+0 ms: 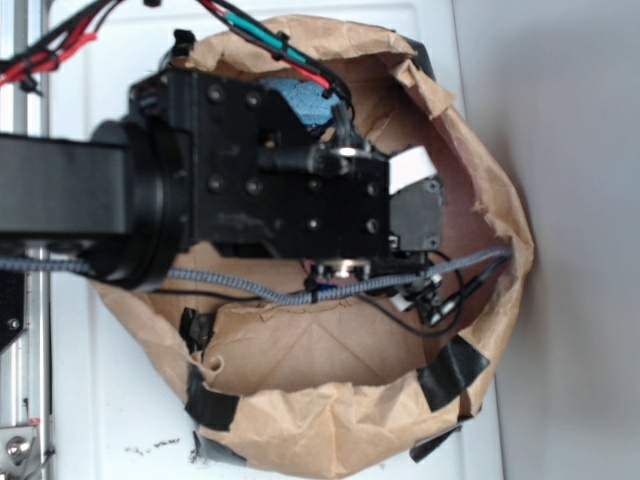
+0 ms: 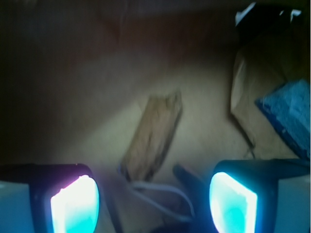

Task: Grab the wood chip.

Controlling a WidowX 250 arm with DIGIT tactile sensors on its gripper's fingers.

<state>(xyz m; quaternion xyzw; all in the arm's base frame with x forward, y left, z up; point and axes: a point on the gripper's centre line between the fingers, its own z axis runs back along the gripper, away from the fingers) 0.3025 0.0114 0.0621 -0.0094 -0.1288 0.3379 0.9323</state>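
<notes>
Jaws released, spread wide above the small elongated brown wood chip point(image 2: 153, 138), which lies flat on paper-bag floor, slanting toward 1 o'clock between them, presumably lined up for closing.

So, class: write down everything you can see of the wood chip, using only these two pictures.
The wood chip shows only in the wrist view, blurred. It is a long, narrow, light brown piece with streaks running along its length and ragged ends. It lies flat on brown paper, slanted, its far end leaning right. The hand is open, its two lit fingers apart, neither touching the chip. A pale cable crosses near its lower end.
</notes>
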